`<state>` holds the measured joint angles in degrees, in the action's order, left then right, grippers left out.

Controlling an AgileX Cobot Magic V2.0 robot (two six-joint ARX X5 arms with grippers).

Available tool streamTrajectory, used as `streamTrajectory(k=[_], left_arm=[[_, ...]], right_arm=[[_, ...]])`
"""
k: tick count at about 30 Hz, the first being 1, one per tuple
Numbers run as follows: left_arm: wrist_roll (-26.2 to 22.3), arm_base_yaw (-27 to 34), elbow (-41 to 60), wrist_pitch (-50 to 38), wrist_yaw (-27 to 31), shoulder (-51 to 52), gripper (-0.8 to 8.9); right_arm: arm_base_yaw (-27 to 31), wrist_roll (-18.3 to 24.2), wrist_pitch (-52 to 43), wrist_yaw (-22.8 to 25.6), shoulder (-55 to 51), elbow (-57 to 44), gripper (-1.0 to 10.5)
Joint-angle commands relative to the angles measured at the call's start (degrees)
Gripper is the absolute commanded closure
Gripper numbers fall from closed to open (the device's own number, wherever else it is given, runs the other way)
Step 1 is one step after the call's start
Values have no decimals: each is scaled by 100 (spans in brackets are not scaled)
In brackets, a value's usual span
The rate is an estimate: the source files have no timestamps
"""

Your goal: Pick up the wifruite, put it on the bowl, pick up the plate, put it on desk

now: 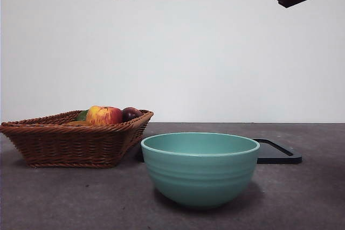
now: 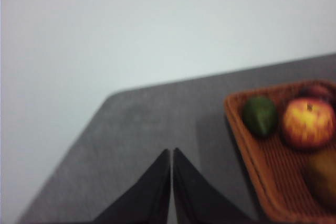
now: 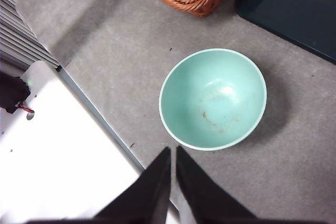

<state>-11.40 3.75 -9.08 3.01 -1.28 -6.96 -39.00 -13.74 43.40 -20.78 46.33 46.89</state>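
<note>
Left claw (image 2: 171,153): hanging pinched together and empty beside the wicker basket (image 2: 262,177).
Right claw (image 3: 173,153): also closed, empty, hovering high to the right of the teal bowl (image 3: 212,98).
Wifruite (image 2: 323,177): lying in the basket, crowding the apple (image 2: 307,121).
Risk: claw nudging the apple, or gripping the wrong fruit.

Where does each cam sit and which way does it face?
Front: low, at table height, level across desk to bowl, basket, tray; one arm tip top corner.
Left wrist: above desk edge, angled toward basket; left hand shut.
Right wrist: high, looking down into bowl; right hand shut.
Shared: basket in all three views.
</note>
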Motion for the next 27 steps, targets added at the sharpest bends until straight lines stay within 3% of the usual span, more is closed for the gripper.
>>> streamTrajectory(k=[1, 7, 27], left_arm=[[101, 37, 155, 111, 31, 181, 805], [103, 111, 422, 629, 44, 542, 805], [378, 116, 841, 782, 44, 680, 805]], right_arm=[[-57, 48, -59, 17, 37, 83, 941], [-57, 48, -98, 17, 37, 83, 941], [-57, 50, -101, 17, 37, 83, 941]])
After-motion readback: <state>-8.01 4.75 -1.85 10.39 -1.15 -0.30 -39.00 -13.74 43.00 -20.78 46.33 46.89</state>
